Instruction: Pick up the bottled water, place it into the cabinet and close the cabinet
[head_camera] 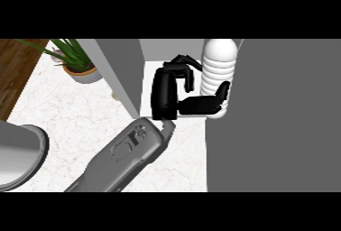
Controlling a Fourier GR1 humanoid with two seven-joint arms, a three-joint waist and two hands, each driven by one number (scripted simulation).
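Observation:
The bottled water (220, 63), white and ribbed, is held upright in my left hand at the open cabinet (125, 76), above its pale floor. My left hand (165, 92) reaches into the cabinet just left of the bottle. Its fingers (188, 65) are loosely bent and reach behind the bottle's left side. The thumb (208, 101) stretches right, and its tip overlaps the bottle's lower part. The bottle is held between thumb and fingers. The cabinet door (273, 117) is a large grey panel swung open at the right. My right hand does not show.
A potted plant (78, 65) stands on the marble counter (73, 113) left of the cabinet. A grey round object (20, 155) lies at the lower left edge. A wooden floor strip (16, 67) runs past the counter's left edge.

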